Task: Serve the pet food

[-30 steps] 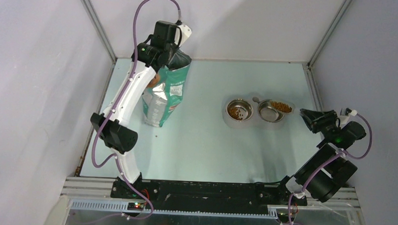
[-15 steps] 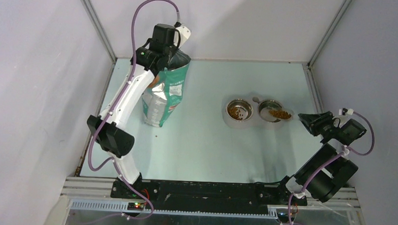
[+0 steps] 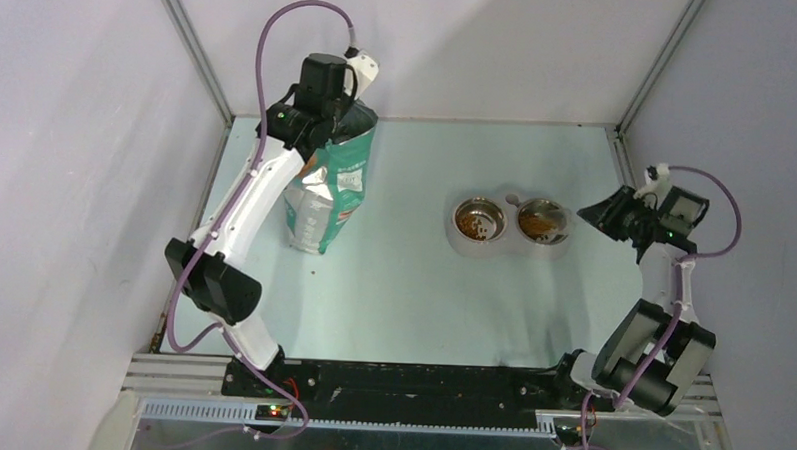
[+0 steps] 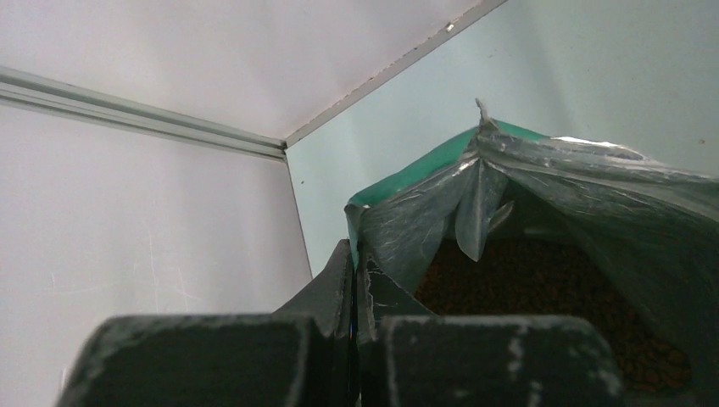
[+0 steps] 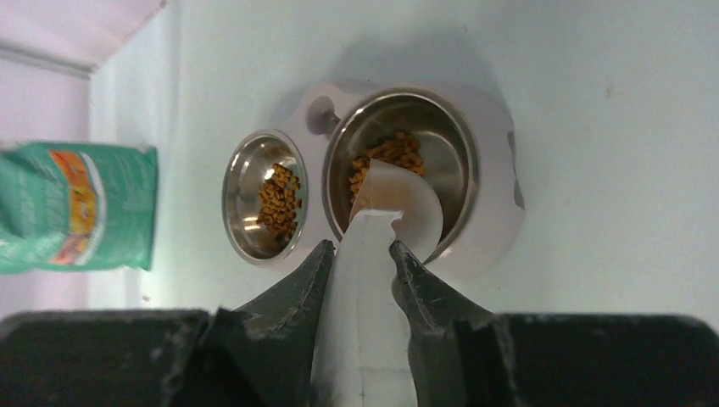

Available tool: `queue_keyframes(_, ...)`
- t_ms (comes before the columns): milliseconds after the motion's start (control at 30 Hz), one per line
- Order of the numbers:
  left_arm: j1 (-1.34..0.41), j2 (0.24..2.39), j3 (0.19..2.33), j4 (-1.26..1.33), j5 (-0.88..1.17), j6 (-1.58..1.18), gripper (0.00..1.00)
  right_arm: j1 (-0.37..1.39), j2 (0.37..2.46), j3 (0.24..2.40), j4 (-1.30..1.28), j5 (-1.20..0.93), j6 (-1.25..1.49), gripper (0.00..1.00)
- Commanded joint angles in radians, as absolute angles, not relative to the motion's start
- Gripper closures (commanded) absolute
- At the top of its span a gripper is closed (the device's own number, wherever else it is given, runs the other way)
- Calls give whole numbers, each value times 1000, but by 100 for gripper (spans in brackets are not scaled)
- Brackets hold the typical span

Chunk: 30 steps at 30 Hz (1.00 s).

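Since brown kibble pellets [image 5: 280, 199] lie in both steel bowls [image 5: 454, 182] ahead of our right gripper [image 5: 362, 248], we judge serving nearly done. It clamps the clear plastic scoop [image 5: 398, 203]; the left gripper [image 4: 354, 254] pinches the teal-green bag [image 4: 407, 174].

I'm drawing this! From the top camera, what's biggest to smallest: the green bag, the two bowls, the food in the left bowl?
1. green bag
2. left bowl and right bowl: they look alike
3. pet food in the left bowl
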State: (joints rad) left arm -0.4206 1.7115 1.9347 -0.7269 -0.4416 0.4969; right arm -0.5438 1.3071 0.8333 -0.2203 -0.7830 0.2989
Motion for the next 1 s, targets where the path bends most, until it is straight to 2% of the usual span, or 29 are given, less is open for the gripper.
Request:
queue_keyframes(0,-425,1645,1909,-672,-444,483,100,-417,1257,991,-413,-600,44,100)
queue_keyframes(300,-425,1625,1936,-705,-388,431,100,-133,1224,1169,-677,-306,-326,100)
queue_keyframes(433,-424,1607,1920,-708,-358,411,100,-96,1206,1238,-737,-264,-359,100)
queue_keyframes(533,-420,1608,1922,-716,-341,391,100,-98,1238,1350,-774,-307,-264,100)
queue_keyframes(700,-419,1638,2002,-820,-316,370,100,-127,1387,1734,-816,-609,-3,100)
queue_keyframes(800,-417,1641,2011,-832,-315,367,100,-90,1510,1887,-717,-759,218,100)
queue_keyframes(967,-406,1647,2036,-853,-300,298,100,32,1693,2089,-514,-868,501,100)
